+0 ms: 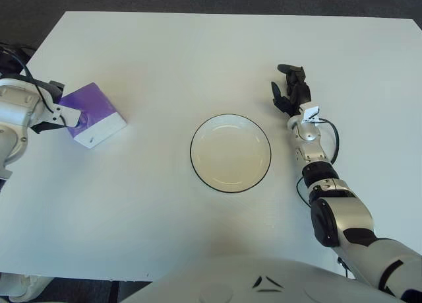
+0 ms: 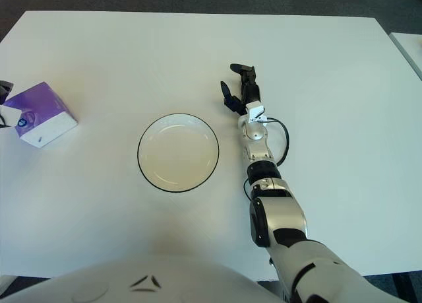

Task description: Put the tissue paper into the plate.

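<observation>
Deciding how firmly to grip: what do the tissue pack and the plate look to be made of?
Tissue pack: likely thin cardboard box, printed purple with white sides; crisp edges suggest it. Plate: glossy off-white, dark rim line, probably ceramic or melamine; the look leaves that open.

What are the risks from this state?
1. The tissue box lies near the table's left edge, with the left hand on its outer side; a clumsy approach may push it rather than grasp it.
2. The plate is shallow, and the box looks bulky, so it may end up on the rim or slide out.
3. The right hand shows open close to the right of the plate; the carry could meet it.
</observation>
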Controlling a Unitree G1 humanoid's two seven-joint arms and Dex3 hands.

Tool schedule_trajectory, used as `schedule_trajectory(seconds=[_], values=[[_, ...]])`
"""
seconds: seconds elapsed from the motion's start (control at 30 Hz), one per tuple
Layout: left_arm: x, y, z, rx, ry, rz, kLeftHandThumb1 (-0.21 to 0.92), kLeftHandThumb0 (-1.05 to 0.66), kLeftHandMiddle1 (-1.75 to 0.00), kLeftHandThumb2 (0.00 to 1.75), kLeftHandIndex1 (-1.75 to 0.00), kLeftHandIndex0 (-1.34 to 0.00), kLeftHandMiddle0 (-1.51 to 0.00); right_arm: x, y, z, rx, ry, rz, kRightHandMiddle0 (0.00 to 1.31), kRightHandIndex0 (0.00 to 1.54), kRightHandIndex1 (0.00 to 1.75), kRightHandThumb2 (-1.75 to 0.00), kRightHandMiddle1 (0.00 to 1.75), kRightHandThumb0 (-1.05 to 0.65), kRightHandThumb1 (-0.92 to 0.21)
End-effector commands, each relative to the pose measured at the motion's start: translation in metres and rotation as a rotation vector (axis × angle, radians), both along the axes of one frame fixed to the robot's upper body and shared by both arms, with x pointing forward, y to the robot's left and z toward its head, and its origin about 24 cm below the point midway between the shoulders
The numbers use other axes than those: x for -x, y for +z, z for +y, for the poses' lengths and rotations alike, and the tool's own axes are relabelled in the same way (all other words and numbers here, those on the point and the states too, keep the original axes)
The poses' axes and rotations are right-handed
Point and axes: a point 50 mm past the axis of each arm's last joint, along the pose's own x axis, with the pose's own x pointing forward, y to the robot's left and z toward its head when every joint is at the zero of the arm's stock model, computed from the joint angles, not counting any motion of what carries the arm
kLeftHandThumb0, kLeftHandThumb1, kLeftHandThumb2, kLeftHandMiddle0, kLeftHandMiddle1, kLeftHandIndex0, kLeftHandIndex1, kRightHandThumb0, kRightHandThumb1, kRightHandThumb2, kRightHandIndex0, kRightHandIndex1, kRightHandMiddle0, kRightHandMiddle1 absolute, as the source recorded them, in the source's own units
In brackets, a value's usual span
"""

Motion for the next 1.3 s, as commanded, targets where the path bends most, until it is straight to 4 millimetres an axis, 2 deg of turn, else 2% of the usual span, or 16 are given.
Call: schedule_trajectory(seconds=[0.0, 0.1, 0.3, 0.77, 1.0, 1.27], values=[[0.004, 0.005, 0.002, -0.001, 0.0, -0.011, 0.92, -1.05, -0.36, 0.6, 0.0, 0.0, -0.24, 0.035, -0.074, -0.01, -0.025, -0.041, 0.336, 0.03, 0.46, 0.12, -0.55, 1.11, -0.62, -0.81], [0.003, 0.0, 0.003, 0.02, 0.0, -0.016, 0.92, -1.05, -0.2, 0.59, 0.0, 0.0, -0.12, 0.035, -0.074, -0.01, -0.026, -0.039, 0.337, 0.03, 0.46, 0.12, -0.54, 1.11, -0.62, -0.82], [0.0, -0.006, 0.003, 0.072, -0.007, -0.051, 0.92, -1.05, -0.03, 0.55, 0.0, 0.0, -0.02, 0.034, -0.074, -0.009, -0.029, -0.03, 0.335, 0.04, 0.47, 0.13, -0.53, 1.11, -0.62, -0.83], [-0.004, -0.018, 0.004, 0.136, -0.043, -0.132, 0.92, -1.05, 0.0, 0.55, 0.0, 0.0, 0.0, 0.035, -0.074, -0.009, -0.029, -0.021, 0.328, 0.05, 0.45, 0.18, -0.55, 1.12, -0.59, -0.81], [-0.007, -0.021, 0.004, 0.145, -0.074, -0.162, 0.92, -1.05, 0.0, 0.59, 0.0, 0.0, 0.0, 0.035, -0.074, -0.009, -0.027, -0.018, 0.326, 0.04, 0.37, 0.34, -0.6, 1.13, -0.61, -0.78], [-0.008, -0.023, 0.002, 0.158, -0.121, -0.222, 0.92, -1.05, 0.0, 0.57, 0.0, 0.0, 0.0, 0.035, -0.075, -0.01, -0.026, -0.022, 0.332, 0.04, 0.34, 0.4, -0.6, 1.14, -0.61, -0.78]])
